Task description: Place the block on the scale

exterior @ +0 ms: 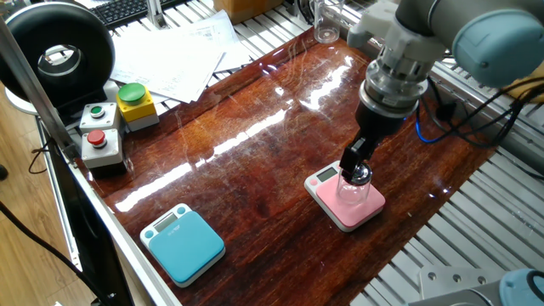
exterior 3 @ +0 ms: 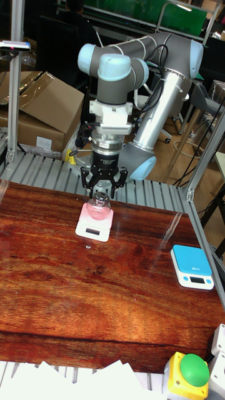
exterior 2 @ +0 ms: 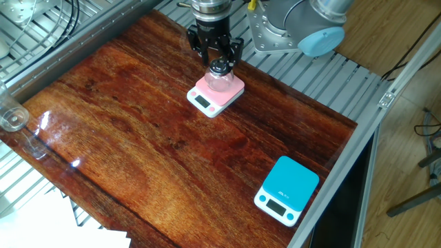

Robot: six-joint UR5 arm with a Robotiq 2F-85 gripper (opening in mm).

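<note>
The block [exterior: 355, 189], a small clear jar with a rounded top, stands upright on the pink scale [exterior: 367, 209] at the right of the table. My gripper [exterior: 357, 167] hangs straight above it, open, with its fingers spread to either side of the jar's top and not closed on the glass. The other fixed view shows the block [exterior 2: 219, 80] on the scale [exterior 2: 203, 101] under the gripper [exterior 2: 219, 60]. In the tall fixed view the fingers of the gripper [exterior 3: 103, 187] straddle the block [exterior 3: 100, 205] on the scale [exterior 3: 91, 232].
A blue scale [exterior: 183, 245] lies near the table's front left edge. A taller clear glass vessel [exterior: 326, 21] stands at the far edge. Button boxes [exterior: 136, 104] and loose papers [exterior: 174, 55] sit at the left, beside a black round device [exterior: 55, 47].
</note>
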